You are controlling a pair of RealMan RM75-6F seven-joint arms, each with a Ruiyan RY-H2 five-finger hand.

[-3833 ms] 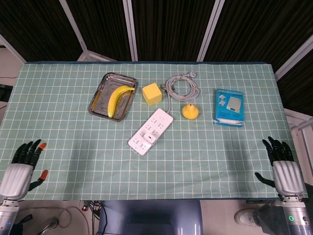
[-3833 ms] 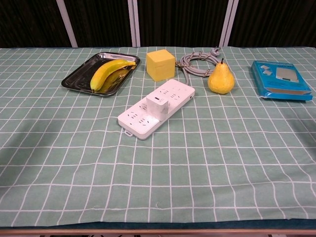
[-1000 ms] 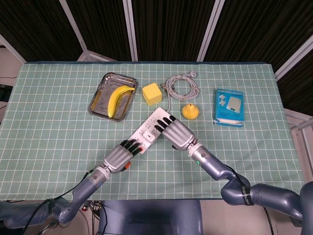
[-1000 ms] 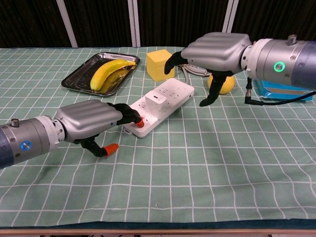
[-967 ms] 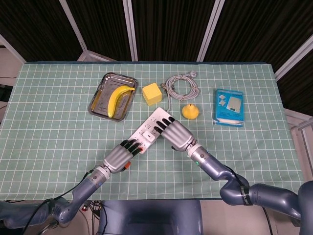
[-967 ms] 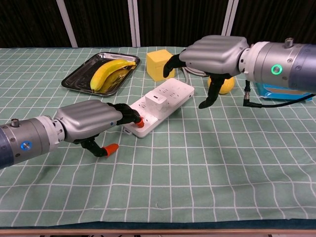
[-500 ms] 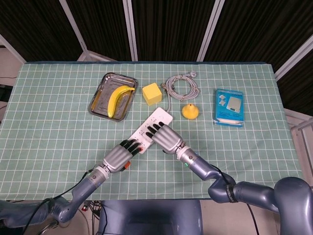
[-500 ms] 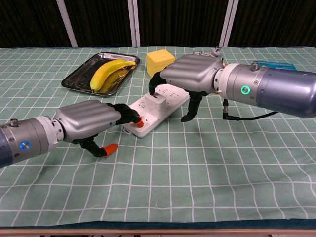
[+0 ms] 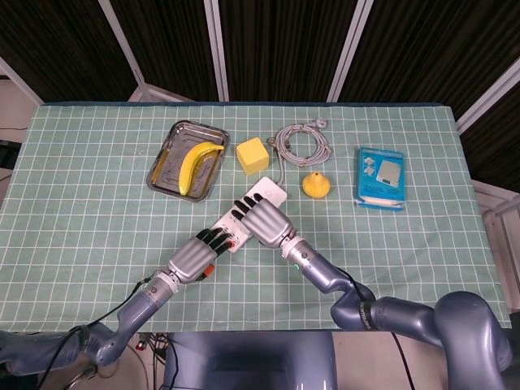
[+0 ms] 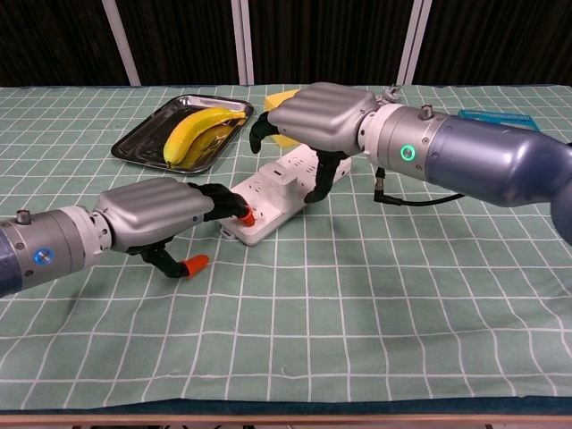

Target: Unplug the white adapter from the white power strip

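The white adapter (image 10: 284,175) sits plugged into the white power strip (image 10: 273,202), which lies diagonally just left of centre on the green checked tabletop (image 10: 402,295). In the chest view the right hand (image 10: 315,121) arches over the adapter from the upper right — fingers (image 10: 260,131) curled down on its far side, thumb (image 10: 322,179) lowered on the near side; whether they actually clasp the adapter cannot be told, and in the head view the hand (image 9: 262,218) hides the adapter entirely. The left hand (image 10: 156,214), at lower left, presses its orange-tipped fingers (image 10: 245,216) onto the near end of the strip, thumb spread below, pinning rather than enclosing it.

Behind the strip, toward the upper part of the frame: a yellow cube (image 9: 252,154), partly hidden by the right hand in the chest view; a coiled grey cable (image 9: 302,142); and a yellow pear (image 9: 316,185). At upper left, a banana (image 10: 197,130) lies in a metal tray (image 10: 138,141). At far right lies a blue box (image 9: 380,178).
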